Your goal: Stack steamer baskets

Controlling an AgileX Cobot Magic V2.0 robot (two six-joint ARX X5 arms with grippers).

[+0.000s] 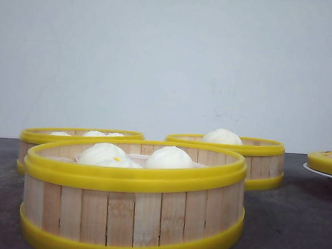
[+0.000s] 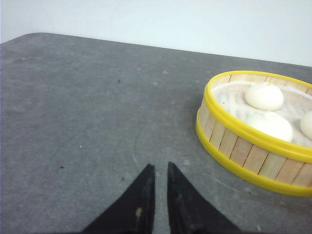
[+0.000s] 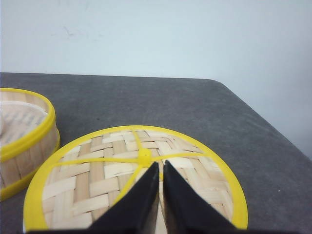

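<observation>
Three light, stiff bun-filled steamer baskets sit unstacked on the table (image 1: 295, 223), nearest (image 1: 133, 198) at 6 o'clock, others at 10 (image 1: 78, 137) and 2 (image 1: 232, 148) (grip the slippery-looking rims), while left gripper (image 2: 160, 168) and right gripper (image 3: 159, 165) are nearly closed, empty.

Black tapered fingers (image 2: 146, 195) on both hands

A dark grey table (image 1: 295, 223) carries everything, backed by a pale wall (image 1: 170, 57). At three o'clock a woven bamboo lid (image 3: 136, 180) with a yellow rim rests on a white plate (image 1: 321, 171). White buns (image 1: 169, 157) sit at centre.
</observation>
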